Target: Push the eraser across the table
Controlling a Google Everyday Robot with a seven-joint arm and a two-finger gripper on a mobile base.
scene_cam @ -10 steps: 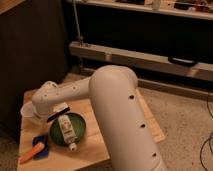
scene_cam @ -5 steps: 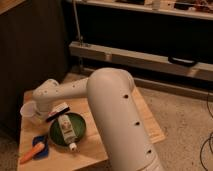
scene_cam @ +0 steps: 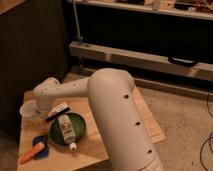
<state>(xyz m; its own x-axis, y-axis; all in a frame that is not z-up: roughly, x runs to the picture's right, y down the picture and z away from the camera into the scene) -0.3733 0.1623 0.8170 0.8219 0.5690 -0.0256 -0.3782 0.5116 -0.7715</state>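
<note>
The eraser (scene_cam: 58,112), a slim black bar with a white upper side, lies slanted on the light-wood table (scene_cam: 125,107), at the far-left rim of a green plate (scene_cam: 80,134). My white arm reaches in from the lower right and bends over the table's left part. Its wrist ends just above the eraser's left end. The gripper (scene_cam: 45,115) points down there, shut, mostly hidden under the wrist, right beside the eraser. I cannot tell whether it touches the bar.
A white bottle (scene_cam: 65,130) lies on the green plate. A white cup (scene_cam: 28,111) stands at the table's left edge. A blue block (scene_cam: 40,148) and an orange object (scene_cam: 30,153) sit at the front left corner. Dark cabinets stand behind.
The arm's elbow has swung a little to the left and nearer the camera. The eraser is still in about the same place, against the plate's rim.
</note>
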